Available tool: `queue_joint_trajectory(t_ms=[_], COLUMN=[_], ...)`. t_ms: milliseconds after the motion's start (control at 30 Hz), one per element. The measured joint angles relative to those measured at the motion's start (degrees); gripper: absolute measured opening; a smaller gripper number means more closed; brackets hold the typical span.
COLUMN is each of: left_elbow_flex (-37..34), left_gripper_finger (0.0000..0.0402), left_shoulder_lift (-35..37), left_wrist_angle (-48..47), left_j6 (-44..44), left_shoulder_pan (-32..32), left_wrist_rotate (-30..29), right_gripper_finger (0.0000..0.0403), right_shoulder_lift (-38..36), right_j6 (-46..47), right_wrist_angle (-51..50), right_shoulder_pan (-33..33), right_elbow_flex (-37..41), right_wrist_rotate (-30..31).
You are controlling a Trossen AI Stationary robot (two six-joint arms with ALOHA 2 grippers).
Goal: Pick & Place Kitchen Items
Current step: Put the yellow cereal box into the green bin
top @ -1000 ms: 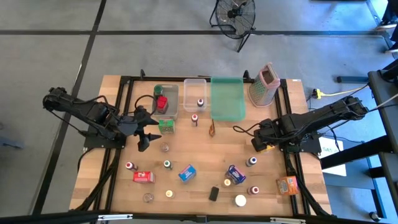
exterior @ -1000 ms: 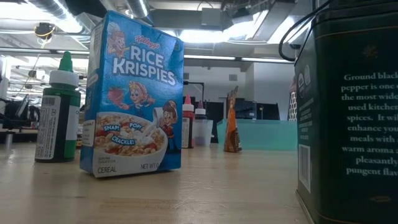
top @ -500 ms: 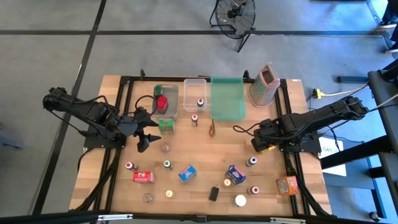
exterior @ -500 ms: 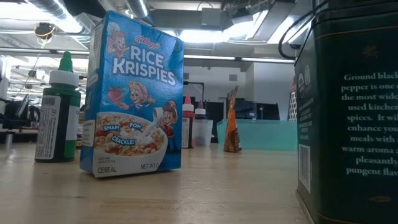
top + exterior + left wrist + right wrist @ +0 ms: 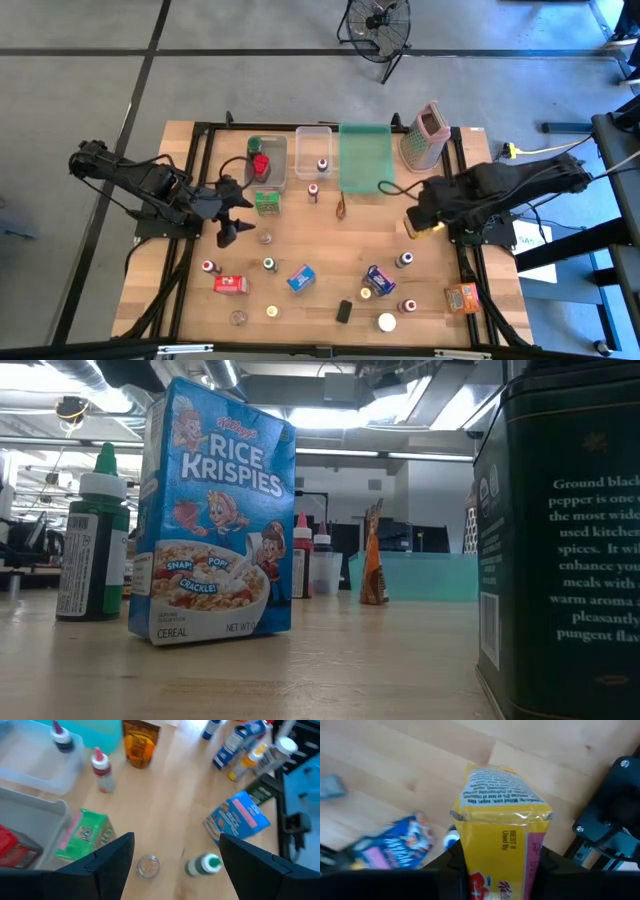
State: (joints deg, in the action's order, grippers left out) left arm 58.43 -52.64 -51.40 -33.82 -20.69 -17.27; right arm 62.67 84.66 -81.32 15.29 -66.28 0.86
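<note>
High view: right tool (image 5: 418,222) above desk (image 5: 330,240), clamped on yellow box (image 5: 416,227); left tool (image 5: 234,210) spread wide, empty.
Left wrist: small jar (image 5: 148,865) just ahead.
Right wrist: yellow box between fingers (image 5: 551,867).

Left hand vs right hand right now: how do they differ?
The left hand is open and empty, fingers spread above a small clear jar; the right hand is shut on a yellow box. The left hand sits near the green box on the table's left side; the right hand sits at the right side, just below the green tray. Both are dark two-finger hands over the wooden table.
</note>
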Motion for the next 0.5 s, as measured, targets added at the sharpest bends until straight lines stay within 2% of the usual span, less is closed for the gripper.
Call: queue_joint_trajectory(t_ms=[100, 267, 500], left_elbow_flex=[0.0, 0.0, 0.0], left_gripper_finger=[0.0286, 0.0287, 0.0287], left_shoulder_lift=[0.0, 0.0, 0.0], left_wrist_angle=[-0.4, -1.9, -1.9], left_j6=[0.6, 2.0, 4.0], left_shoulder_pan=[-0.1, -0.8, -0.8], left_wrist_rotate=[2.9, 2.4, 1.9], right_gripper_finger=[0.0113, 0.0113, 0.0113], right_shoulder_lift=[0.5, 3.7, 9.8], right_j6=[-0.8, -8.4, -26.5], right_wrist_angle=[-1.1, -2.9, -2.4], right_shoulder_pan=[-1.4, -7.1, -23.0], right_elbow_flex=[-4.9, -11.7, -18.7], right_wrist_rotate=[2.4, 4.5, 4.5])
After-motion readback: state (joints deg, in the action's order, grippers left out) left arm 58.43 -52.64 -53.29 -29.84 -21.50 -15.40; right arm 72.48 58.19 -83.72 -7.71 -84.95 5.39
